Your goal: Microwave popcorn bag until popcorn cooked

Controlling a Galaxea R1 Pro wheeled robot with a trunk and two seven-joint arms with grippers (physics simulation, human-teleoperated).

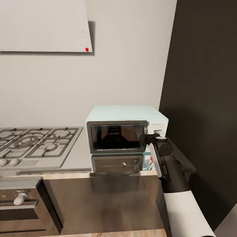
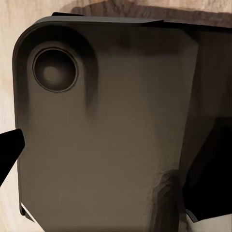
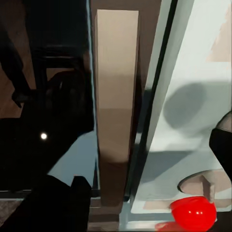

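Observation:
The pale blue microwave (image 1: 126, 113) stands on the grey countertop (image 1: 77, 158) against the wall, its dark glass door (image 1: 117, 136) shut. My right gripper (image 1: 148, 137) is at the door's right edge, beside the white control panel (image 1: 158, 126). In the right wrist view the gripper (image 3: 145, 179) is open, one dark finger (image 3: 63, 208) in front of the glass and the other (image 3: 224, 145) over the panel (image 3: 193, 72), with the tan door handle (image 3: 115, 96) between them. A red indicator light (image 3: 193, 212) glows on the panel. The popcorn bag is hidden. My left gripper's fingertip (image 2: 9, 147) points at the robot's dark body.
A steel gas hob (image 1: 36, 143) lies on the worktop left of the microwave. A tall dark cabinet (image 1: 204, 98) rises just right of it. Below left is a dark oven front with a white knob (image 1: 20, 198). A white wall cabinet (image 1: 42, 24) hangs above.

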